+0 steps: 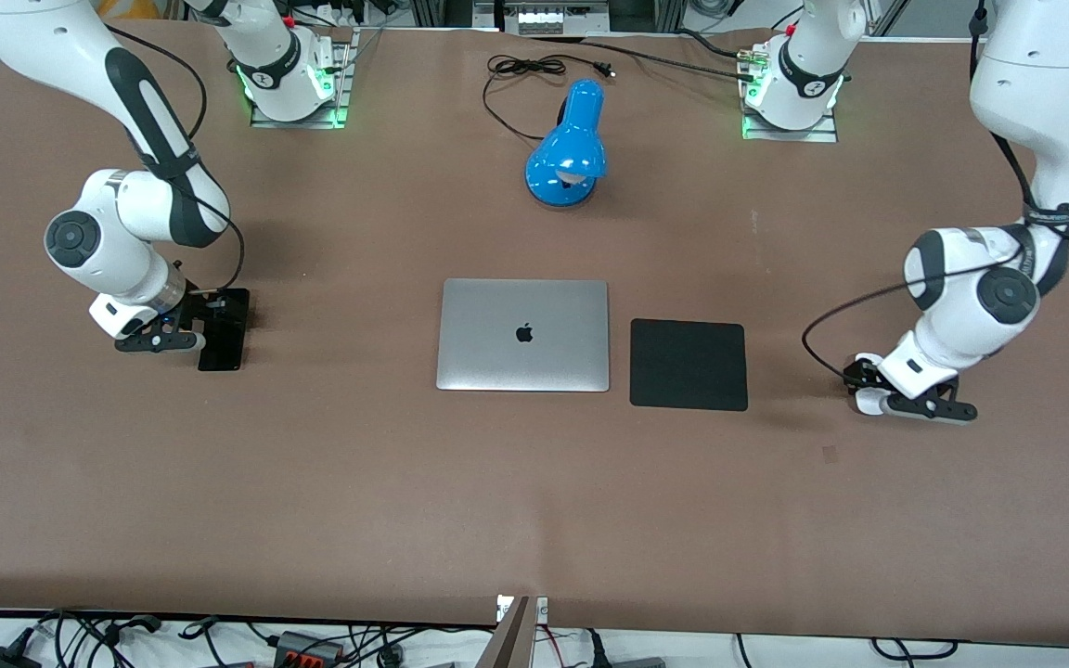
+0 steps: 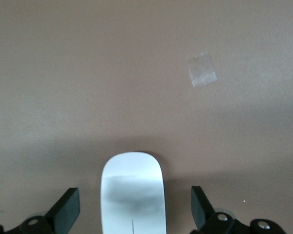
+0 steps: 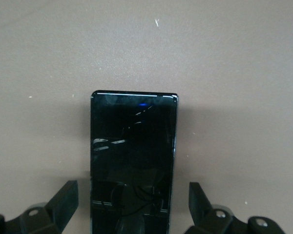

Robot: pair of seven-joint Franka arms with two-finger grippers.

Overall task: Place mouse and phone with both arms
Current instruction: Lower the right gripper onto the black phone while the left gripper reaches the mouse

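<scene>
Both arms are down at the brown counter [image 1: 534, 501], one at each end, each set over its own object. The left gripper [image 1: 871, 397] sits low over the mouse [image 2: 132, 192], which lies flat on the counter toward the left arm's end, well apart from the black square pad [image 1: 689, 365]. In the left wrist view the jaws stand wide open on either side of the mouse with clear gaps, touching nothing, so they are lined up to close across its narrow width. The right gripper [image 1: 210, 327] is low over the phone [image 3: 133, 161], which lies flat toward the right arm's end, well apart from the closed silver laptop [image 1: 523, 335]. Its jaws are likewise spread wide, straddling the phone's long edges without contact, a sensible approach since the slab is slim and only its sides offer purchase. Neither object looks lifted, so I judge both grasps are about to begin. The pad beside the laptop seems the likely spot for the mouse. A blue desk lamp [image 1: 569, 148] stands near the bases, out of the way.
</scene>
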